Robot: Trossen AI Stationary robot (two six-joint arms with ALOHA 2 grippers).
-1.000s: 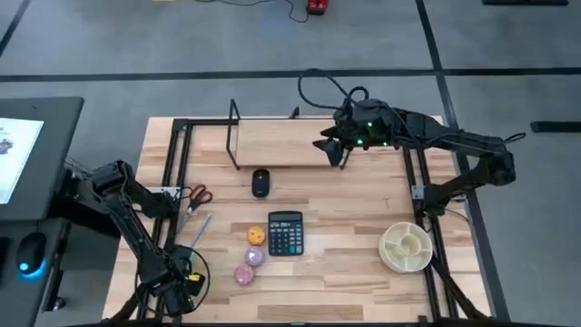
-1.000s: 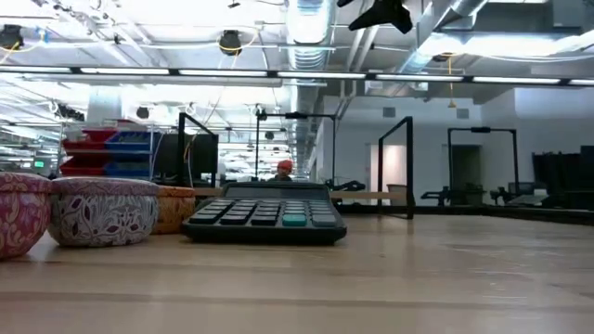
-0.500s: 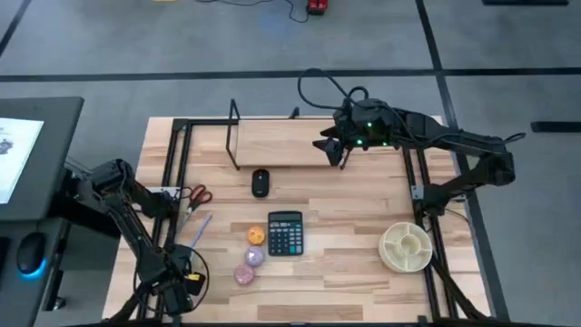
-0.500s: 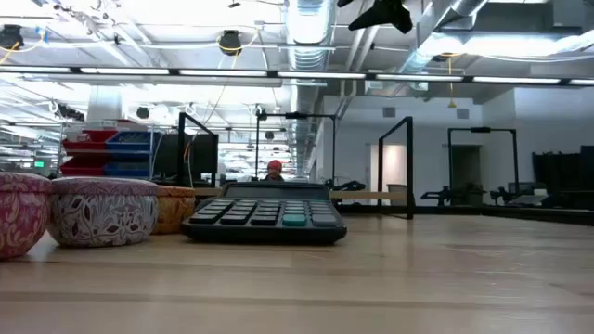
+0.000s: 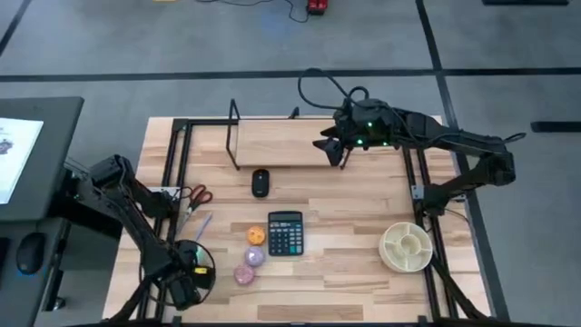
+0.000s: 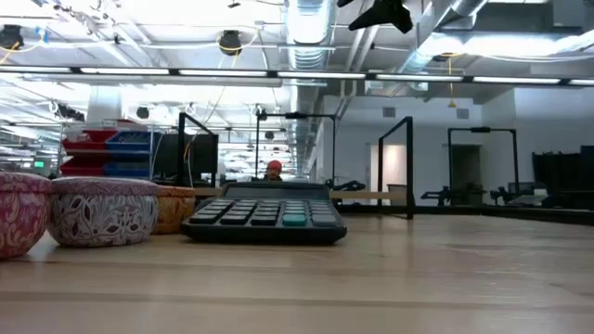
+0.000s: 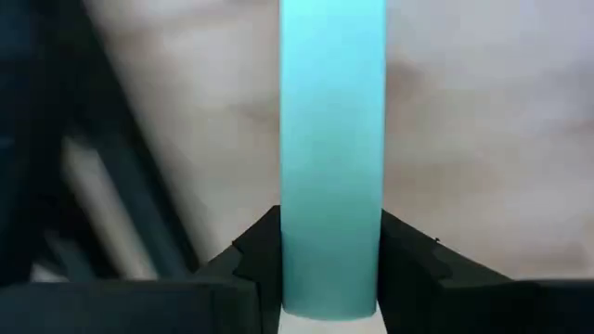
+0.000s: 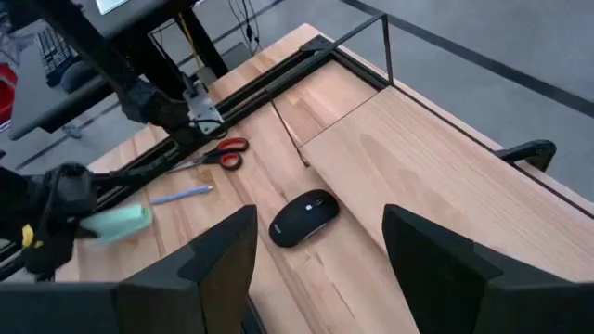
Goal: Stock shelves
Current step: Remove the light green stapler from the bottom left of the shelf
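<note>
The shelves (image 5: pixel 277 141), a low pale plank with thin black uprights, stand at the table's far middle. My right gripper (image 5: pixel 334 150) hovers open above their right end, holding nothing; it also shows in its own wrist view (image 8: pixel 320 223). My left gripper (image 5: pixel 186 283) is at the table's near left corner, shut on a turquoise block-shaped thing (image 7: pixel 332 139), which also shows pale in the right wrist view (image 8: pixel 116 223). A black mouse (image 5: pixel 260 183) lies just in front of the shelves. A calculator (image 5: pixel 285 232) lies mid-table beside three small round tins (image 5: pixel 253 257). My left gripper pinches the turquoise thing's near end (image 7: pixel 330 278) between its two fingers, one on each long side. The thing reaches straight out past the fingertips, along the fingers. I cannot tell whether it is clear of the table.
Red-handled scissors (image 5: pixel 195 195) and a pen (image 5: pixel 200 229) lie at the left, near the black frame rail (image 5: pixel 172 182). A white round divided tray (image 5: pixel 406 247) sits at the near right. Bare wood lies between the calculator and the tray.
My left gripper, still shut on the turquoise thing, has shifted a little toward the table's right.
</note>
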